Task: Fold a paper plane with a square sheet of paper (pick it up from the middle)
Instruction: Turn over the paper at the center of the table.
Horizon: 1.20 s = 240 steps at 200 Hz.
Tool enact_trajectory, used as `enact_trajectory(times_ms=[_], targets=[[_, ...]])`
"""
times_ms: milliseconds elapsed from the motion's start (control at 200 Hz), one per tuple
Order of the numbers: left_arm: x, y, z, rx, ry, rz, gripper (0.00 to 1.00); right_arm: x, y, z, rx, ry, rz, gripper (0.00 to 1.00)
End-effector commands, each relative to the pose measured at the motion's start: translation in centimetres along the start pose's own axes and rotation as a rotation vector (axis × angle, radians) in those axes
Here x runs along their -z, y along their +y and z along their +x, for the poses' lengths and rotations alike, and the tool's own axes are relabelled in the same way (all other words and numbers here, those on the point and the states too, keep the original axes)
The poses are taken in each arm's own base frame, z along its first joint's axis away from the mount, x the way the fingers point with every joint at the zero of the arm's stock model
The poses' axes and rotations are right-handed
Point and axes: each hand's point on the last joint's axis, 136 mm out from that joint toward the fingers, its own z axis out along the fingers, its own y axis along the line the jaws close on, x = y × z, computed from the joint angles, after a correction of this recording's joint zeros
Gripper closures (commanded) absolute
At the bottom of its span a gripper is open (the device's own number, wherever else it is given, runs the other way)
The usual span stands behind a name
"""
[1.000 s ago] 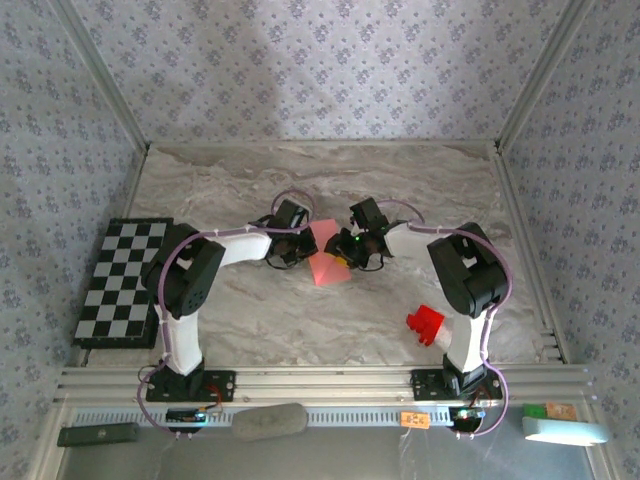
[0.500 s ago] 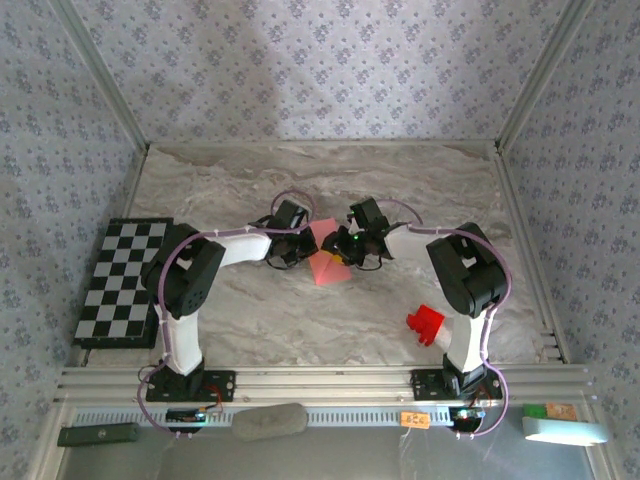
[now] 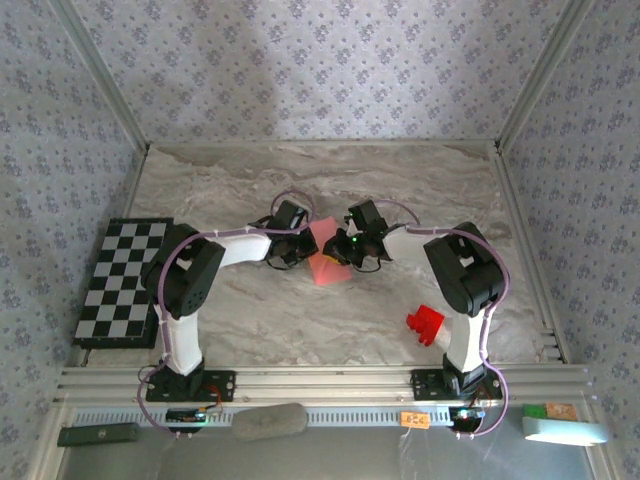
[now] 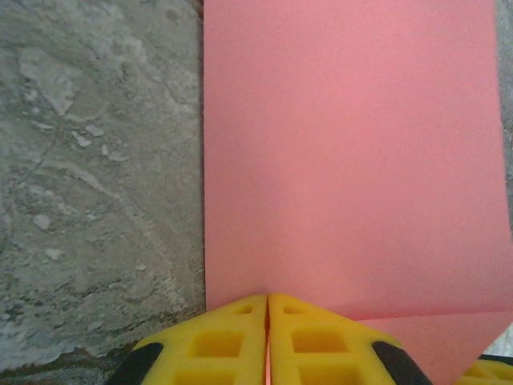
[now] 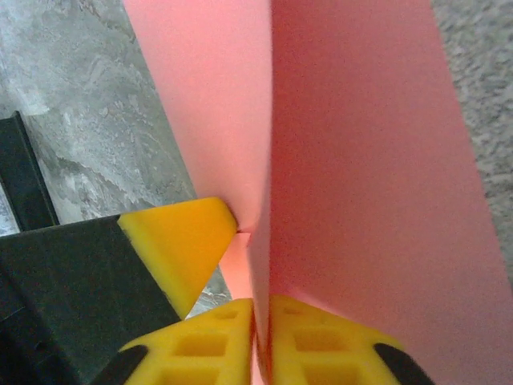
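Note:
The square sheet of paper (image 3: 326,262) is salmon pink, folded, and resting on the marble table's middle between both grippers. My left gripper (image 3: 306,243) is shut on its left edge. In the left wrist view the yellow fingertips (image 4: 267,303) meet with a thin pink line between them, and the sheet (image 4: 345,160) spreads flat beyond them. My right gripper (image 3: 342,250) is shut on a standing fold. In the right wrist view the gripper (image 5: 261,311) pinches the creased paper (image 5: 353,160), and the left gripper's yellow finger (image 5: 180,249) touches the same fold. A finished paper plane is out of view.
A small red block (image 3: 425,323) lies by the right arm's base. A black-and-white chequered board (image 3: 122,280) lies at the table's left edge. Patterned walls close in the back and sides. Small items rest on the front rail (image 3: 268,421).
The right gripper has closed its jaws on the paper's fold and shifted slightly left. The left gripper has kept its grip in place.

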Motion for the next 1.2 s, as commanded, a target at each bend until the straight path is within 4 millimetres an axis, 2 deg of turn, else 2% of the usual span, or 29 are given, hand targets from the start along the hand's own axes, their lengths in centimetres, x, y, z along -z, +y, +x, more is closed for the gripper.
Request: enact_trajectory(times_ms=[0, 175, 285, 440, 585, 675, 720, 920, 1059, 1194], targets=[[1.5, 0.8, 0.2, 0.001, 0.011, -0.046, 0.88, -0.3, -1.1, 0.3, 0.031, 0.0, 0.041, 0.91], [5.2, -1.3, -1.7, -0.003, -0.042, 0.045, 0.73, 1.3, 0.6, -0.9, 0.105, -0.05, 0.011, 0.98], [8.1, -1.7, -2.8, 0.002, -0.083, 0.105, 0.53, 3.0, 2.7, -1.8, 0.163, -0.086, -0.043, 0.99], [11.5, -2.4, -3.3, 0.016, -0.122, 0.231, 0.32, 6.0, 6.0, -3.0, 0.199, -0.13, -0.169, 0.99], [14.1, -4.0, -3.3, 0.016, -0.161, 0.364, 0.21, 8.4, 8.6, -3.9, 0.194, -0.154, -0.285, 0.99], [15.2, -5.3, -3.2, 0.013, -0.163, 0.441, 0.17, 9.7, 10.2, -4.3, 0.185, -0.166, -0.363, 0.99], [15.5, -6.2, -3.1, 0.008, -0.152, 0.483, 0.12, 10.3, 10.8, -4.5, 0.184, -0.174, -0.398, 0.99], [16.1, -9.3, -2.4, 0.003, -0.082, 0.633, 0.1, 12.0, 13.1, -4.5, 0.175, -0.172, -0.503, 0.99], [15.8, -11.1, -1.7, 0.0, -0.024, 0.694, 0.13, 12.5, 13.7, -4.5, 0.158, -0.159, -0.549, 0.98], [15.6, -11.9, -1.6, -0.009, -0.005, 0.714, 0.16, 12.5, 14.1, -4.5, 0.142, -0.145, -0.586, 0.98]])
